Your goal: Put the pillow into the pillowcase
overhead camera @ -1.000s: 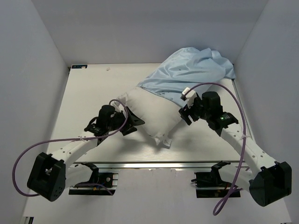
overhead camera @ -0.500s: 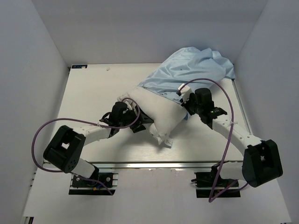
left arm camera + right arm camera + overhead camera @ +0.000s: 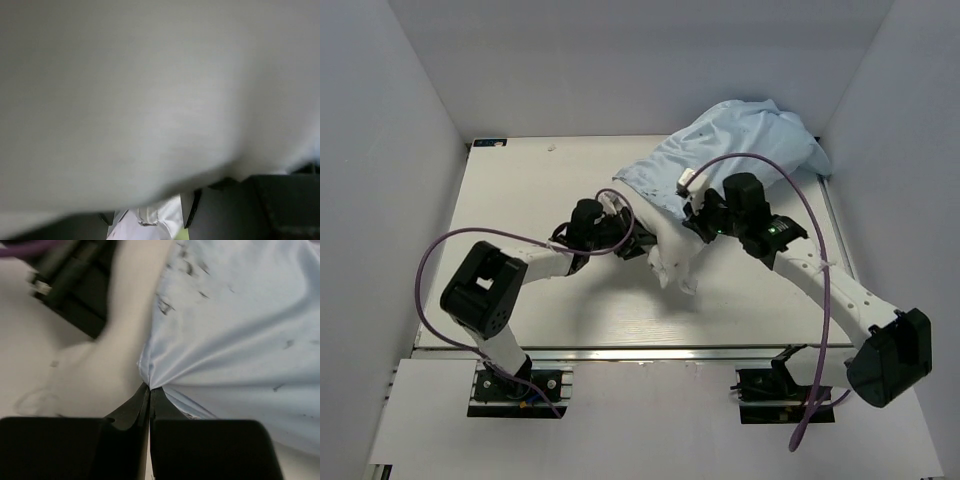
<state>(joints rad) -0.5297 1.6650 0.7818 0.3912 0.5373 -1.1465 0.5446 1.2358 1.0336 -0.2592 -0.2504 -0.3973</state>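
The pillowcase [image 3: 740,140] lies bunched toward the far right corner of the table [image 3: 510,190]. The pillow [image 3: 672,262] pokes out from under its near edge, mid-table between our two arms. Our right gripper [image 3: 149,390] is pinched tight on the pillowcase's hem. Our left gripper [image 3: 628,240] presses against the pillow's side; white fabric fills its camera, so we cannot tell its grip.

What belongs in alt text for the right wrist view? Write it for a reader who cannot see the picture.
The right gripper is shut on a gathered fold at the edge of the light blue pillowcase, which fills the right side. The white pillow lies just left of it, with black parts of the left arm at top left.
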